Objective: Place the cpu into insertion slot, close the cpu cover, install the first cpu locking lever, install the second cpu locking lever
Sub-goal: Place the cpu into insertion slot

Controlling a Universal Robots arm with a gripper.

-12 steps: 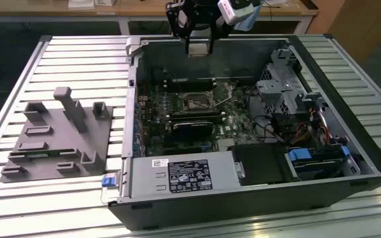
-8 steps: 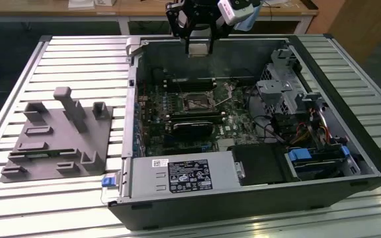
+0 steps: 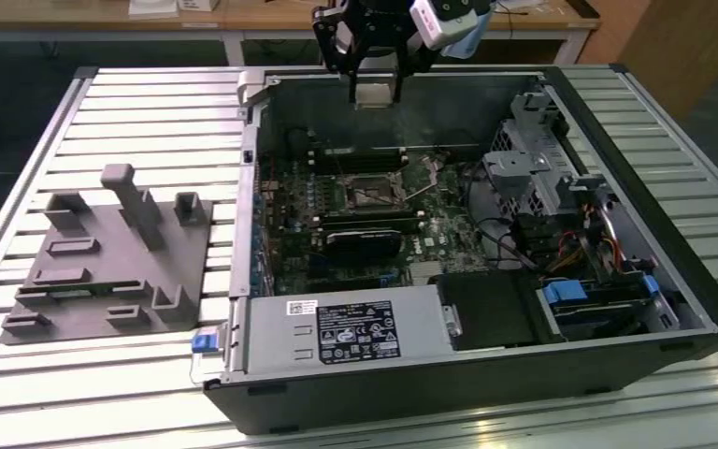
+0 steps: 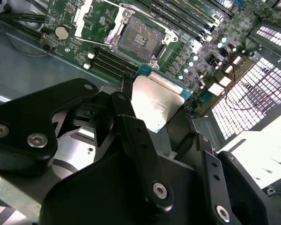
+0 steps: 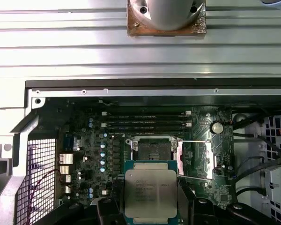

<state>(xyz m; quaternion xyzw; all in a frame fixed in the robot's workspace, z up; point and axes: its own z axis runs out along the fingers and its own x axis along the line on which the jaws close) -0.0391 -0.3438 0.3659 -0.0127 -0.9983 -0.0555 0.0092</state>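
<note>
fingers (image 4: 133,131) clenched on the cpu (image 5: 151,194), hanging above the open computer case (image 3: 396,398) | insertion slot (image 5: 152,149) below, empty, apart from the cpu | cpu cover (image 5: 180,159) swung open beside the slot | judgement: none of four steps done yet

faint etched print on the cpu (image 5: 150,192), white sticker (image 3: 302,307) and black label (image 3: 359,333) on power-supply box (image 3: 272,342), nothing legible
</note>
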